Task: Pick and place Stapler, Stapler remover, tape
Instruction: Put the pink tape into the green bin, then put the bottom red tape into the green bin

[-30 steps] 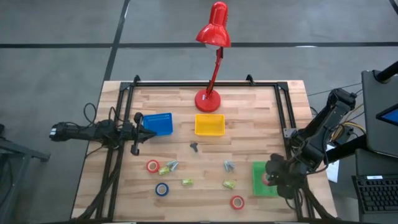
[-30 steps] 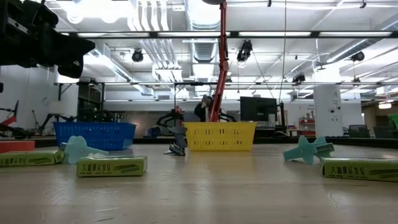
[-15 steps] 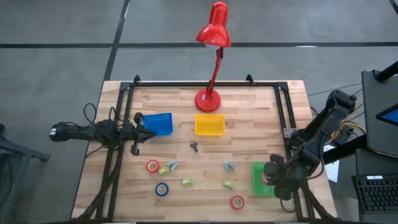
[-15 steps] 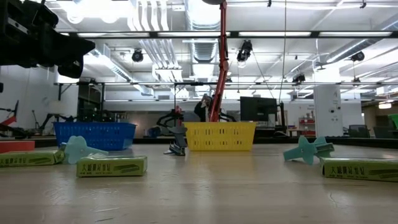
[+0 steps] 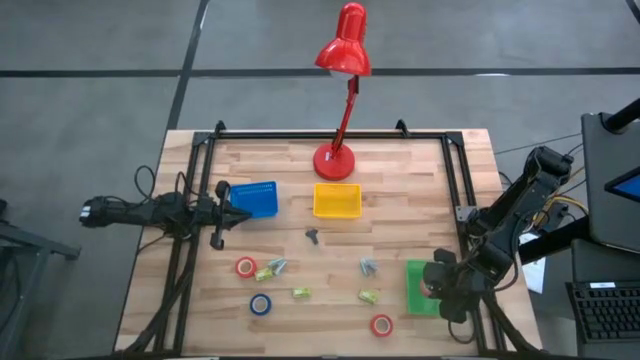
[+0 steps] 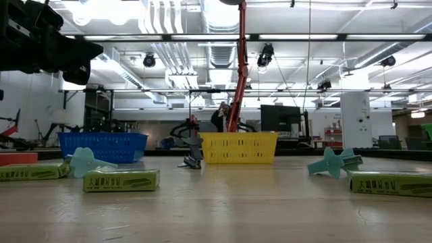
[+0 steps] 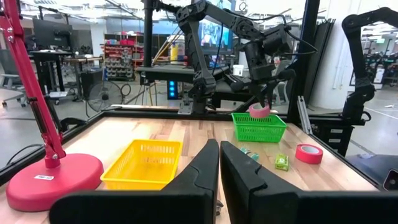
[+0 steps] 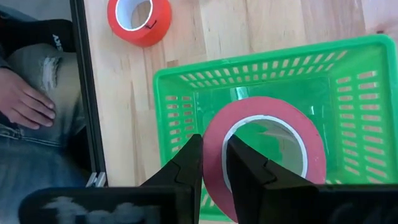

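Dark jointed arms, trailing black cables, each hand [image 8: 211,163] two-fingered

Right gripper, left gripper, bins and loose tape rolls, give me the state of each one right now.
Right gripper: shut on red tape roll, above green bin.
Left gripper: shut, empty, beside the blue bin.
Yellow bin: upright, looks empty.
Second red tape roll: flat on table.
Blue tape roll: flat on table.

Pale wood counter [image 5: 400,190], planked and matt. Green bin [image 8: 273,81] is slotted plastic, slightly glossy. The red tape [image 8: 264,155] looks smooth, satin. Right tool [image 8: 211,165] fingers: dark, matt plastic.
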Motion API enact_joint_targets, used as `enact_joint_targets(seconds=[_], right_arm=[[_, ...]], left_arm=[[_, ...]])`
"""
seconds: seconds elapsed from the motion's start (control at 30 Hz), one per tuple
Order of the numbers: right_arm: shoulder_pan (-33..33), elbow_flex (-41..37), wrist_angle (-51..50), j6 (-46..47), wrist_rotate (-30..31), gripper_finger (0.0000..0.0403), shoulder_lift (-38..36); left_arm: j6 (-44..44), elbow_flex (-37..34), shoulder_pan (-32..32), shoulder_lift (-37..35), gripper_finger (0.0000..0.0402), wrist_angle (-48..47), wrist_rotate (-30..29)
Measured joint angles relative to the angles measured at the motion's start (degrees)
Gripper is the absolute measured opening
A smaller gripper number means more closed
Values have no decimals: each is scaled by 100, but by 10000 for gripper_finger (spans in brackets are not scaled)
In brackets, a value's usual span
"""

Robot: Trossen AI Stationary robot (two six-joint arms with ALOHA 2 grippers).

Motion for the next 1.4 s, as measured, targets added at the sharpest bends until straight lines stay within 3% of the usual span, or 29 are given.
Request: enact_joint_targets(seconds=[0.67,0.9,1.03,1.13,1.4], right_arm=[[-2,6,-292,464,4,139,-17],[-4,398,-292,44,104,143,-66],[-6,721,-194,-505,643,135,-63],[-48,761,238,-1012,1107,131,-57],[-395,381,1702,-1945,1073,136,171]], left_arm=[[2,0,0,1,20,0,0],[0,0,0,-1,20,0,0],[1,0,0,1,20,2,0],[1,0,0,0,19,0,0],[1,0,0,-1,21,0,1]])
